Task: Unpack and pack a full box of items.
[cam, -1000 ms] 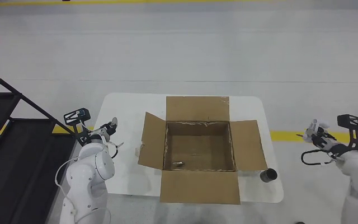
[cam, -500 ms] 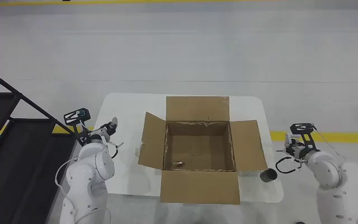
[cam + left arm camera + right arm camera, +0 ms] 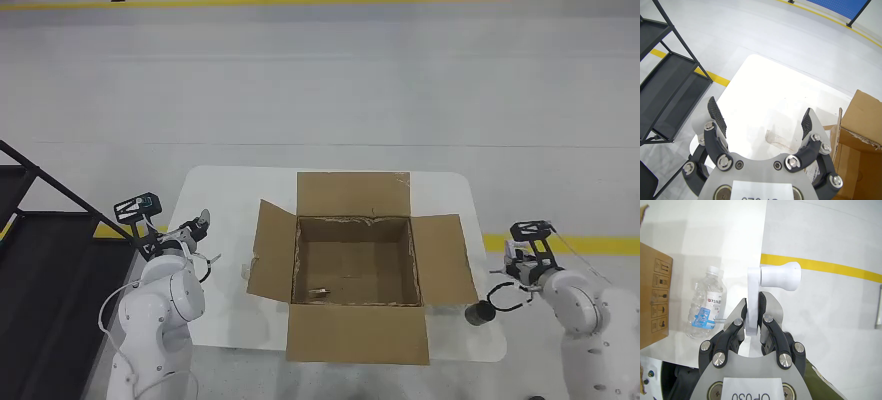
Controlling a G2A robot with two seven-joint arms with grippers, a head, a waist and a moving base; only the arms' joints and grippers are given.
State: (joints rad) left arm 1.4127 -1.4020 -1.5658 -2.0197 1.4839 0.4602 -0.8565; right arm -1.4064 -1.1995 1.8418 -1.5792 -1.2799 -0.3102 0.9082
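Observation:
An open cardboard box (image 3: 355, 262) stands mid-table with all flaps spread; a small item (image 3: 318, 292) lies on its floor. My right gripper (image 3: 753, 300) is shut on a white plastic part (image 3: 780, 277), a flat bar with a flared knob, over the table's right edge (image 3: 515, 262). A clear bottle (image 3: 706, 306) with a white cap is on the table beside the box's right flap; the top view has a small dark round shape (image 3: 480, 313) there. My left gripper (image 3: 760, 108) hangs open and empty over the table's left end (image 3: 200, 222).
A black shelf rack (image 3: 40, 260) stands off the table's left end, close to the left arm (image 3: 668, 91). A scrap of clear tape (image 3: 778, 140) lies on the table by the box's left flap (image 3: 857, 121). A yellow floor line (image 3: 829, 267) runs past the right edge.
The right arm has swung in from the far right to the table's right edge, with the white part in its gripper. The left arm and the box have not moved.

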